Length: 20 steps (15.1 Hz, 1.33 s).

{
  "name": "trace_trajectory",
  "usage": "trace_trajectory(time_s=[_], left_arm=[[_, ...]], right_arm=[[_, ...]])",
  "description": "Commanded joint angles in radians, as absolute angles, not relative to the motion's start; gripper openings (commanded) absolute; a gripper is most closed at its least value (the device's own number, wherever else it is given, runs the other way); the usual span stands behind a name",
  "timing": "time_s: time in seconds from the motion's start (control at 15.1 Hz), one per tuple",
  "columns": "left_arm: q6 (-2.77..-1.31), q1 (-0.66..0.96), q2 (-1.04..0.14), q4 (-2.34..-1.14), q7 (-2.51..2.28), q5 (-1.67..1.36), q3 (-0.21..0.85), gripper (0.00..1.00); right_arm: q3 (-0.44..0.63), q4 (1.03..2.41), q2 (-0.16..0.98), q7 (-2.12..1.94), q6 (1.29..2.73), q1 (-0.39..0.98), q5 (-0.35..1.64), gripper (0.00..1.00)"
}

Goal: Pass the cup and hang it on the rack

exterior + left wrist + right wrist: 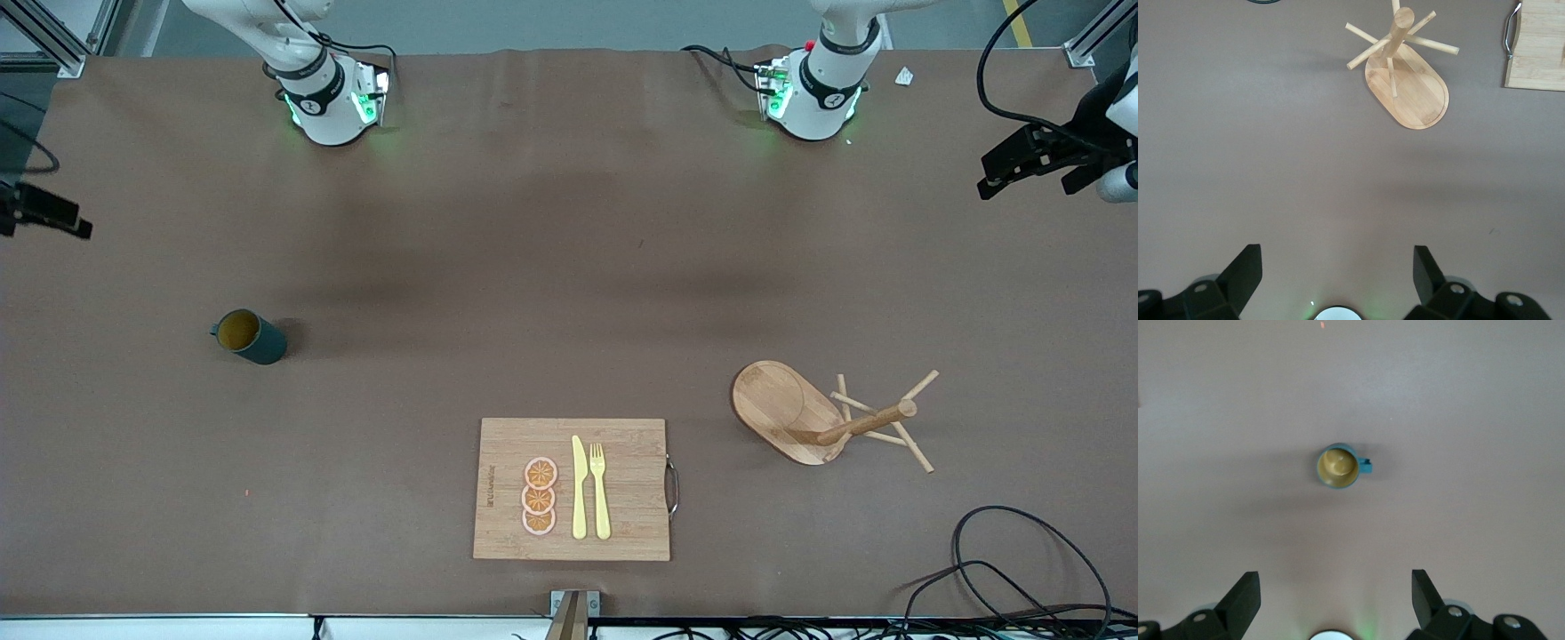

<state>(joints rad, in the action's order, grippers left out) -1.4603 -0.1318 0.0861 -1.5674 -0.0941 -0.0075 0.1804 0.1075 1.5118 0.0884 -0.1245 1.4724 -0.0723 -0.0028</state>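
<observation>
Brown worktop [569,267] cover, both arms high, the left still, the right moving, neither touching anything.

Right claw [1331,593]: fingers spread wide, empty, pointing straight down, hanging over bare worktop at the right arm's end. In the front view only a dark bit of it shows at the frame edge [40,212]. Its wrist view looks down on the cup [1338,467], well clear of the fingertips.

Left claw [1338,273]: also wide, empty, pointing down over bare worktop at the left arm's end. Front view catches it at the edge [1031,164]. Its wrist view shows the rack [1405,73], well apart from the fingers.

Cup [250,337]: dark teal, mustard inside, standing upright with mouth up, handle toward the right arm's end of the worktop. Alone, nothing near it.

Rack [822,416]: light wood, upright on its oval base, central post with thin pegs sticking out, all pegs bare. It sits toward the left arm's end, nearer the front camera than the cup.

Cutting board [573,489]: between them along the worktop, nearest the front camera. On it: three orange slices [539,497] in a row, yellow knife [579,487] and yellow fork [600,491] side by side. Metal handle [673,487] on the board edge facing the rack.
</observation>
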Motion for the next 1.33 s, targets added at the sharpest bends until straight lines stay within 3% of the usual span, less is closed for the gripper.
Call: trace_trajectory(time_s=[0.0, 0.27, 0.66, 1.06, 1.26], left_arm=[[-1.463, -0.137, 0.094, -1.571, -0.078, -0.017, 0.181, 1.0], [-1.463, -0.137, 0.084, -1.572, -0.078, -0.017, 0.181, 1.0], [-1.465, -0.13, 0.061, -1.569, -0.1, -0.017, 0.189, 1.0], [-1.463, -0.135, 0.058, -1.569, -0.098, -0.017, 0.19, 1.0], [-1.463, -0.138, 0.057, -1.568, -0.097, -0.017, 0.189, 1.0]], right_arm=[[0.094, 1.512, 0.12, -0.293, 1.529, -0.121, -0.008, 1.0], [0.091, 1.721, 0.127, -0.452, 1.768, -0.198, 0.006, 1.0], [0.084, 1.969, 0.185, -0.593, 2.103, -0.166, 0.017, 1.0], [0.083, 1.993, 0.319, -0.709, 2.184, -0.164, 0.115, 0.99], [0.084, 2.045, 0.333, -0.709, 2.275, -0.13, 0.115, 0.95]])
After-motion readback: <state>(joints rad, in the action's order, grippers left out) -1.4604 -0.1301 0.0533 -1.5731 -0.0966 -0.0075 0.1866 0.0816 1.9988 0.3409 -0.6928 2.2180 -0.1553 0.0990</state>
